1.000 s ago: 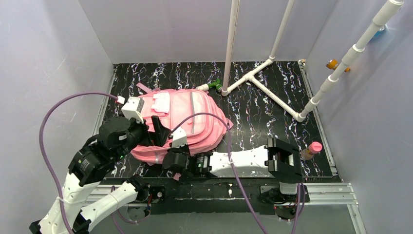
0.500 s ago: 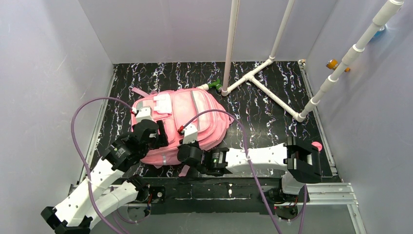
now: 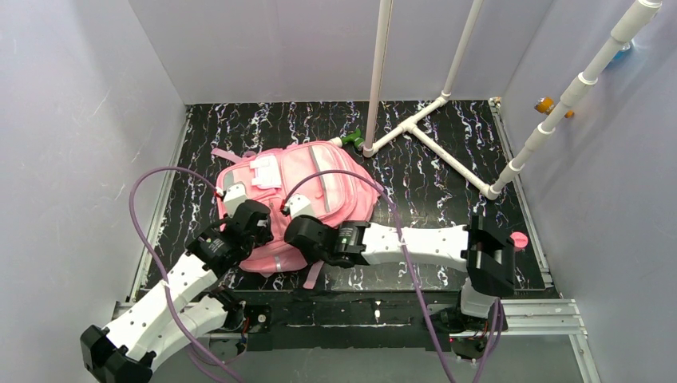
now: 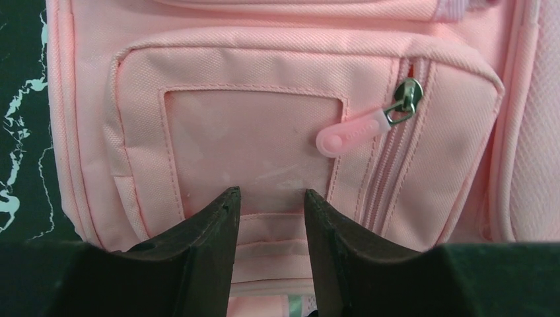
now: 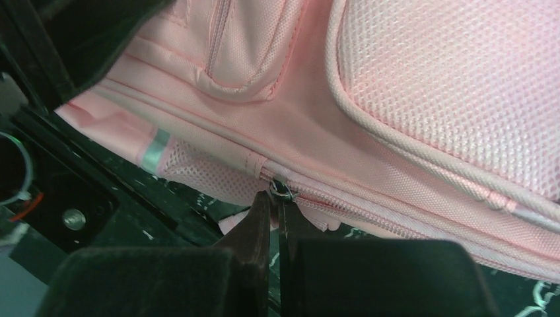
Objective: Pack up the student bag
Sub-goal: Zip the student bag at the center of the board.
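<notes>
Two tools are on the bag, both at its near end.

Right tool [image 5: 274, 198]: fingers pressed flat together. The metal ring of the main zip slider [image 5: 281, 189] sits right at their tips. The tab is hidden between the fingers, so treat "tab pinched" as a judgement, not an observation.

Left tool [image 4: 269, 201]: fingers part-way apart with a narrow gap, straddling the lower seam of the front pocket [image 4: 254, 142]. Cloth lies flat between them and you have no fold visibly caught. The pocket's pink zip tab [image 4: 349, 132] lies to the right of those fingers, untouched.

Bag [image 3: 299, 159]: flat on the bench [image 3: 263, 120], left of centre, with its near edge under both tools.

Handling, as judged:
- The cloth is soft all over, with only small rigid parts to clamp.
- It looks plump, but it is probably light, and it is likely to slide along the smooth bench when you pull the zip.
- Pin it with one tool while the other pulls.
- Take hold only at small firm points such as zip tabs, seams and straps. The mesh and padded faces will bunch.

At the right edge a pink cap [image 3: 519, 238] shows beside the right arm's elbow, well apart from the bag.

Farther back, a small green-and-white object [image 3: 349, 142] lies just beside the bag's far corner. The white pipe frame [image 3: 435, 132] stands beyond it.
</notes>
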Robot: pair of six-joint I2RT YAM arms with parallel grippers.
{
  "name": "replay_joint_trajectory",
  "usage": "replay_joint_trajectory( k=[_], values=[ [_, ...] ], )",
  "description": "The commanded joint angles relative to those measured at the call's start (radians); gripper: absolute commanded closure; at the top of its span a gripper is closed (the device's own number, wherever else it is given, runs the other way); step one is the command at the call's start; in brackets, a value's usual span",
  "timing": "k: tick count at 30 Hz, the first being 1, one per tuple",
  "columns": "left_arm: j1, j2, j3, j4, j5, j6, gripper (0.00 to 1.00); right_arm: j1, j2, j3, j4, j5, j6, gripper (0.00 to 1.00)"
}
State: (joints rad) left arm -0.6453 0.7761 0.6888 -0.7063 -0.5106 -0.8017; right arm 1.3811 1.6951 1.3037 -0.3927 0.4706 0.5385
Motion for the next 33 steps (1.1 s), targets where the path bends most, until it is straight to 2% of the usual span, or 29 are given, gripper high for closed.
replay_joint_trajectory(
  k=[1,4,7,12,14,18,19,23,28,31,33],
  values=[
    [0.07,0.052,-0.073,0.001,-0.031,-0.059,0.63,-0.006,0.033,0.129,-0.307,0.008,-0.147,0.99],
    [0.135,0.086,-0.086,0.016,-0.007,-0.044,0.67,-0.024,0.027,0.126,-0.386,0.026,-0.206,0.99],
    [0.188,0.084,-0.098,0.034,-0.003,-0.015,0.7,-0.069,0.005,0.117,-0.44,-0.022,-0.27,0.99],
    [0.234,0.061,-0.116,0.034,-0.008,-0.008,0.7,-0.16,-0.064,0.074,-0.466,-0.049,-0.351,0.99],
    [0.24,0.075,-0.115,0.039,-0.004,-0.007,0.7,-0.173,-0.08,0.074,-0.461,-0.079,-0.385,0.99],
    [0.241,0.118,-0.091,0.07,0.05,0.032,0.7,-0.175,-0.064,0.079,-0.367,-0.231,-0.41,0.99],
    [0.242,0.121,-0.08,0.067,0.053,0.039,0.7,-0.175,-0.052,0.089,-0.378,-0.22,-0.413,0.99],
    [0.248,0.098,-0.07,0.051,0.056,0.051,0.68,-0.186,-0.051,0.078,-0.457,0.002,-0.411,0.99],
    [0.307,0.126,-0.105,0.071,0.095,0.042,0.68,-0.267,-0.138,0.001,-0.52,0.111,-0.382,0.99],
    [0.314,0.14,-0.109,0.089,0.106,0.048,0.7,-0.349,-0.212,-0.079,-0.468,0.067,-0.377,0.99],
    [0.314,0.13,-0.098,0.094,0.116,0.063,0.71,-0.355,-0.225,-0.078,-0.419,-0.056,-0.371,0.99]
  ],
)
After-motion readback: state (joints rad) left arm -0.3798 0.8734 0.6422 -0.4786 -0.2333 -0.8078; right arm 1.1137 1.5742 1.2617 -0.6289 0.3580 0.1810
